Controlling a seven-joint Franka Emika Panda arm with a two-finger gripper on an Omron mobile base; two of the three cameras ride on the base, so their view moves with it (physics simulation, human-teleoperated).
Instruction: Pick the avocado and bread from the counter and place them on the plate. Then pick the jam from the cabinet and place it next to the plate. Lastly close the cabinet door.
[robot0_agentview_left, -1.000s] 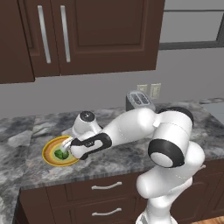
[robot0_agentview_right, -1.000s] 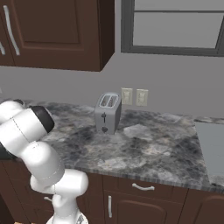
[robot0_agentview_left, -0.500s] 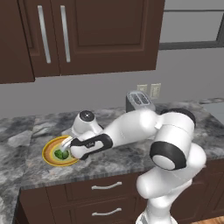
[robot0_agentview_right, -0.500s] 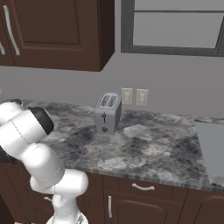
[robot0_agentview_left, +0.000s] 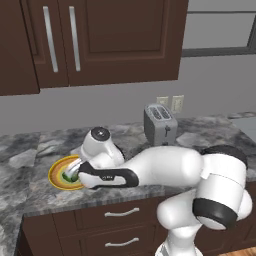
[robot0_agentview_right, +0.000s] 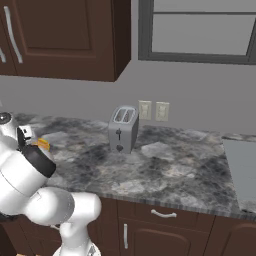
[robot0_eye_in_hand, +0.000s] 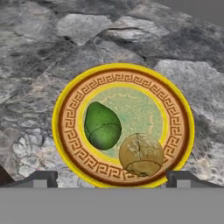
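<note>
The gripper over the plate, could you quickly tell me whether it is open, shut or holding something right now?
Gripper: open, jaws wide apart and holding nothing; the avocado and bread lie free on the plate.

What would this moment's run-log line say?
gripper: open, above plate | avocado, bread: on plate | cabinet: doors shut

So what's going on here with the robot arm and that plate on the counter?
The white arm is reaching over the grey marbled counter, with its end effector open just above the plate. The avocado and the bread both lie on the plate, side by side, and nothing is held. The cabinet doors in view above are shut, and a toaster stands further along the counter. The jam is not yet beside the plate.
</note>
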